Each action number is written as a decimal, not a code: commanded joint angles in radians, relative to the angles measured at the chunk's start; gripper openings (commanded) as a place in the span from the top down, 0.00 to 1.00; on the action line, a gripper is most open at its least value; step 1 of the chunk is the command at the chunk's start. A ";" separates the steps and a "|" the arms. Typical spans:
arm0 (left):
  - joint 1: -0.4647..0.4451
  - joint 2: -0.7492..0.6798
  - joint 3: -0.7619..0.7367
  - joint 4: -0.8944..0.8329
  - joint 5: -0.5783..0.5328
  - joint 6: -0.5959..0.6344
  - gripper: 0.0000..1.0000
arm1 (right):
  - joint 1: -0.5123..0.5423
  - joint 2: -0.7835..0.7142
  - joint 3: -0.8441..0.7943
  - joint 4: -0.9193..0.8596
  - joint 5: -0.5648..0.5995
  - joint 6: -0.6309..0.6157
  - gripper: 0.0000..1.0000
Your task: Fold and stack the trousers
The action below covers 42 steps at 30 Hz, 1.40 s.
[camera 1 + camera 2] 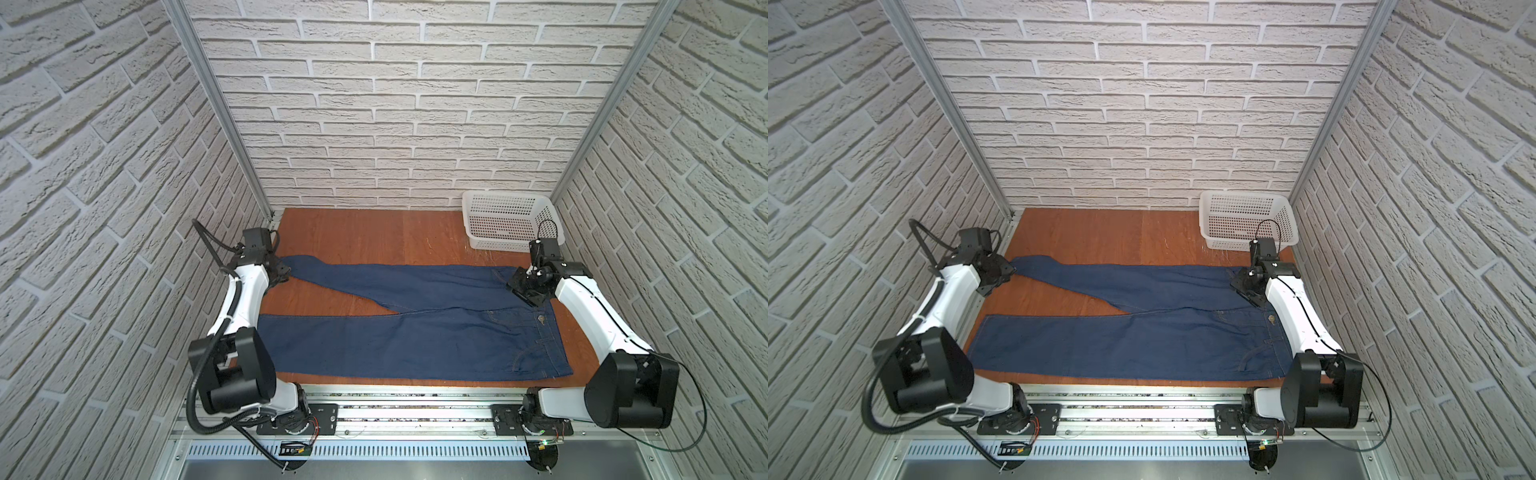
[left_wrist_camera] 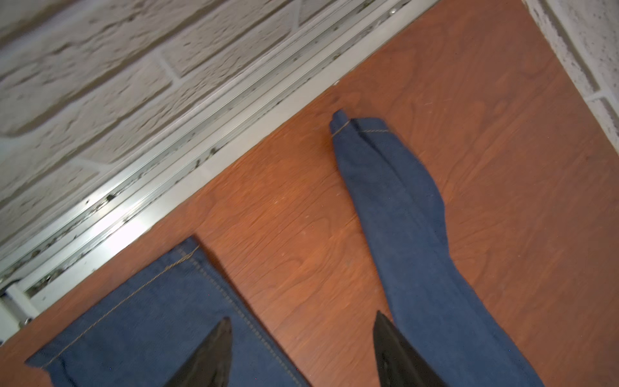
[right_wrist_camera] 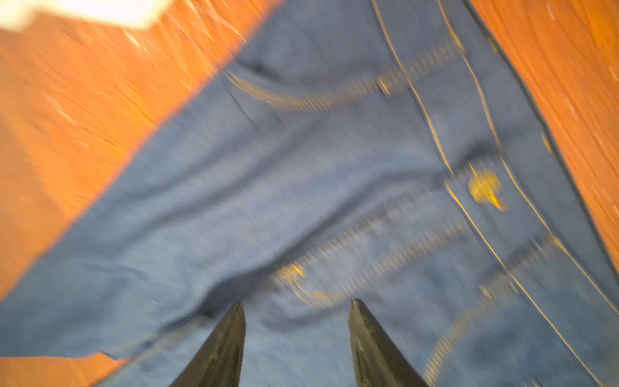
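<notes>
The trousers (image 1: 415,336) (image 1: 1142,340), dark blue jeans with tan stitching, lie spread on the wooden table (image 1: 353,232), waist to the right and legs to the left. The near leg lies flat; the far leg (image 2: 402,201) is bunched narrow. My left gripper (image 1: 282,270) (image 1: 1000,270) (image 2: 301,318) hovers open by the far leg's hem (image 2: 355,127), with bare wood between its fingers. My right gripper (image 1: 521,286) (image 1: 1244,286) (image 3: 296,303) stands open over the waist's far corner, near the metal button (image 3: 484,189). That wrist view is blurred.
A white perforated basket (image 1: 507,220) (image 1: 1246,220) stands at the back right corner, just behind the right wrist. Brick-pattern walls close in three sides. An aluminium rail (image 2: 201,160) runs along the table's left edge next to the left gripper.
</notes>
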 commanded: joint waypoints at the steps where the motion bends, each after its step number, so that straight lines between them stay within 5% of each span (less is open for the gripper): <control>1: -0.014 0.136 0.059 0.021 -0.008 0.035 0.30 | 0.003 0.073 0.040 0.103 -0.044 -0.002 0.48; 16: -0.014 0.518 0.212 0.182 0.044 0.006 0.26 | 0.025 0.299 0.134 0.215 -0.130 0.014 0.49; 22: -0.005 0.582 0.219 0.234 0.058 -0.005 0.45 | 0.029 0.307 0.131 0.223 -0.138 0.008 0.50; 29: -0.011 0.611 0.289 0.254 0.103 0.004 1.00 | 0.038 0.299 0.125 0.223 -0.148 -0.001 0.50; 35: -0.059 0.450 0.255 0.289 0.103 0.106 1.00 | 0.051 0.268 0.106 0.225 -0.157 -0.003 0.50; 42: -0.306 0.249 0.272 0.114 -0.095 0.281 1.00 | 0.069 0.219 0.062 0.219 -0.159 -0.010 0.50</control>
